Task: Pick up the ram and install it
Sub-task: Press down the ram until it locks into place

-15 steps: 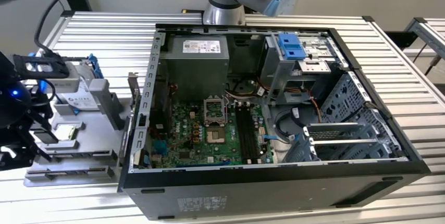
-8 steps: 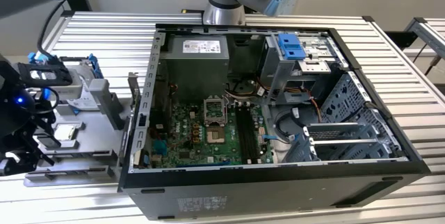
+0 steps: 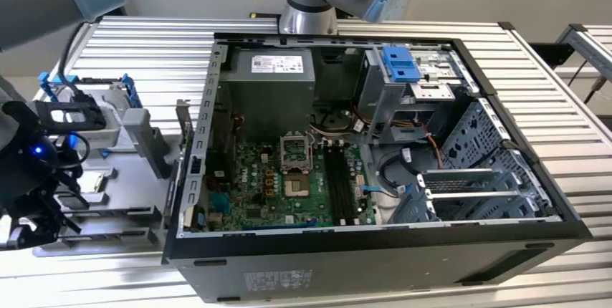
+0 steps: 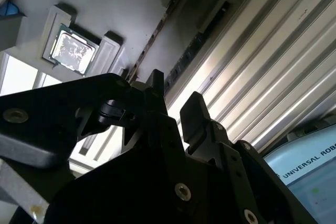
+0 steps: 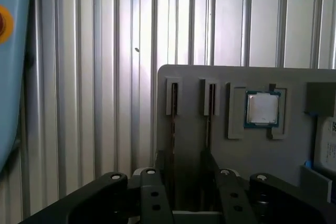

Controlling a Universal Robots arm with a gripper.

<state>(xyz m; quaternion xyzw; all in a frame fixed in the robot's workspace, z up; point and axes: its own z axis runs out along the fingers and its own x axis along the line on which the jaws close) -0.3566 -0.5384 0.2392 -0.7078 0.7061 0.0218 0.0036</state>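
In the first wrist view the gripper [image 5: 188, 182] hangs over a grey parts tray [image 5: 273, 150] lying on the ribbed aluminium table [image 5: 105, 51]; its 2 black fingers [image 5: 152, 195] stand apart with an open gap between them, holding nothing. 2 narrow slots run along the tray here, each with a RAM stick [image 5: 173, 124] standing on edge, so just the thin dark edges show, and their near ends pass out of sight behind the fingers. Just beside the slots, a CPU [image 5: 263, 108] sits in a square recess, and the tray's far right side is cut off by the frame edge. In the second wrist view the black gripper body hides most of the scene; the CPU [image 4: 72, 51] shows beyond it, and one slot [image 4: 157, 35] is a dim line whose contents are hard to make out. In the exterior view the open computer case [image 3: 383, 251] fills the middle, its motherboard [image 3: 287, 186] exposed with long memory slots [image 3: 337, 175] near the centre; whether they hold anything cannot be told. At the exterior view's left, the dark gripper [image 3: 39, 200] sits partly cut off above the tray [image 3: 115, 136].
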